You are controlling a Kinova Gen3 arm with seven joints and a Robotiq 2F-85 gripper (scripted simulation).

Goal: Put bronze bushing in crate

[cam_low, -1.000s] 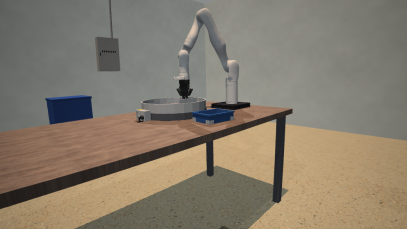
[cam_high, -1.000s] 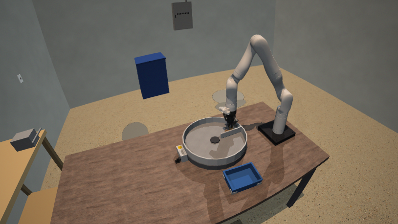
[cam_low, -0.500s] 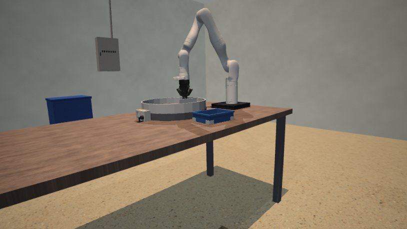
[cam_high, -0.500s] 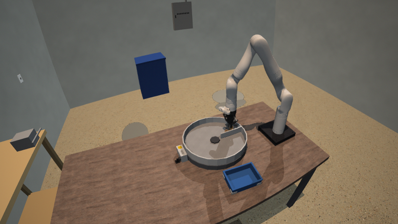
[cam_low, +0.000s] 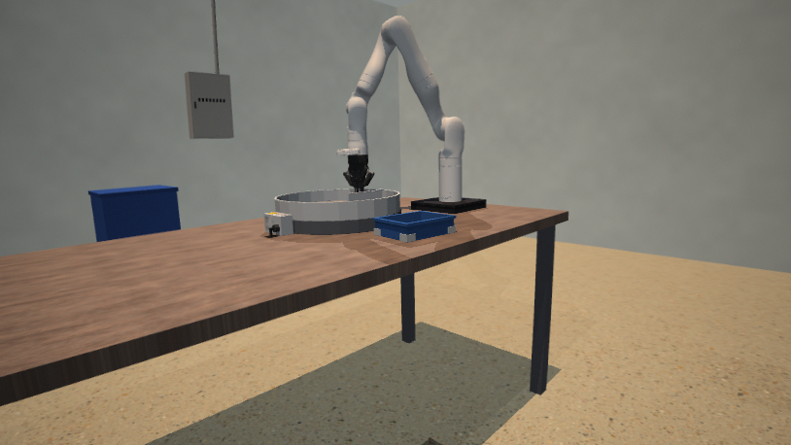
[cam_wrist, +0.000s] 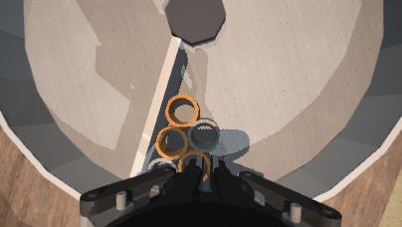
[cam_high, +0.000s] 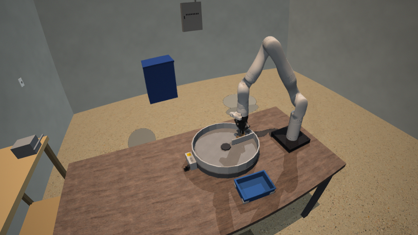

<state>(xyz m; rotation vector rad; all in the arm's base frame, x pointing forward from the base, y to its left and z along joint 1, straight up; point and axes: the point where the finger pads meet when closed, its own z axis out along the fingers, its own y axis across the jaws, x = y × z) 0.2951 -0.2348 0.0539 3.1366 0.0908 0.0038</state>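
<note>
In the wrist view my gripper (cam_wrist: 207, 163) is shut on the wall of a bronze bushing (cam_wrist: 195, 162) that rests on the turning table (cam_wrist: 249, 75). Two more bronze bushings (cam_wrist: 182, 111) (cam_wrist: 172, 141) and a grey bushing (cam_wrist: 204, 134) crowd just beyond it, touching each other. Another grey bushing (cam_wrist: 160, 164) peeks out at the left finger. Some sit against a pale guide bar (cam_wrist: 156, 112). In the top and exterior views the gripper (cam_high: 241, 133) (cam_low: 358, 185) reaches down inside the table's far rim. The blue crate (cam_high: 254, 185) (cam_low: 414, 224) stands empty on the desk in front of the turning table (cam_high: 225, 149).
The turning table has a raised grey rim (cam_low: 337, 210) and a dark centre hub (cam_high: 225, 146). A small control box (cam_high: 190, 160) sits at its left edge. The arm's black base (cam_high: 290, 139) stands to the right.
</note>
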